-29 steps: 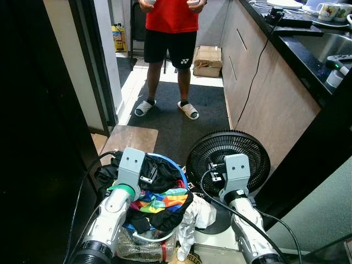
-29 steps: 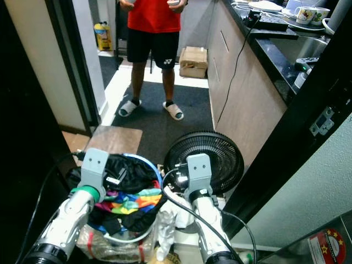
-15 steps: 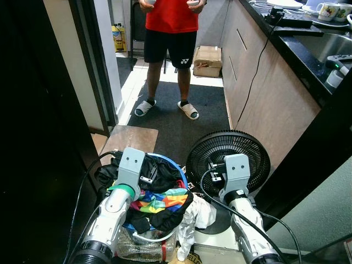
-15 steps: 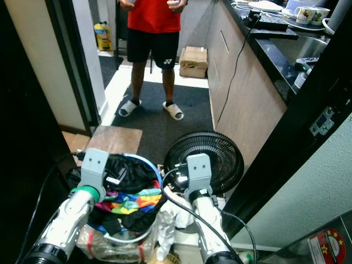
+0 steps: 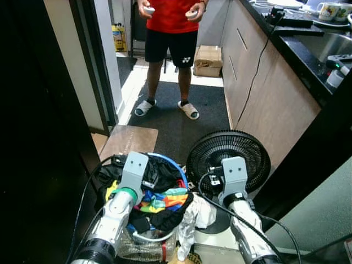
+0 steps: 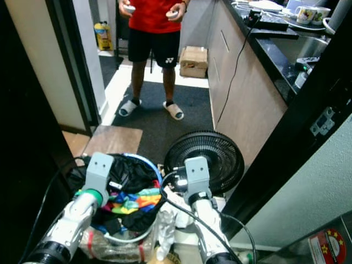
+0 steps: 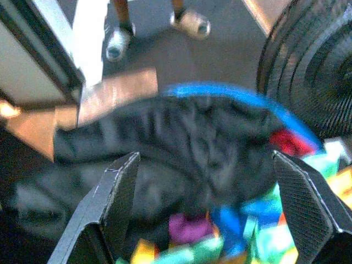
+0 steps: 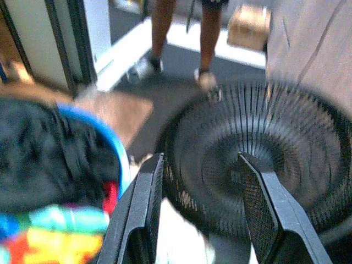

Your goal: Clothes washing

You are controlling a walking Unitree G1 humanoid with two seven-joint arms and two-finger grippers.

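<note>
Both arms have shifted slightly inward and the person's hands now show at the top of the head view, each holding a small controller. Left gripper [image 7: 203, 220] hovers above the blue laundry basket [image 5: 175, 168], its two black fingers [image 7: 118, 195] spread wide apart with nothing between them. Basket contents: black clothing [image 7: 181, 143] on top, a rainbow-striped garment [image 5: 162, 199] beside it. Right gripper [image 8: 201, 220] hangs over the black floor fan [image 5: 228, 151], which stands just beside the basket; its fingers [image 8: 146, 212] are parted and empty. Person [image 5: 170, 33] in red shirt, black shorts and sandals stands on the dark mat [image 5: 181, 129] further back, next to the kitchen counter [image 5: 300, 52].
</note>
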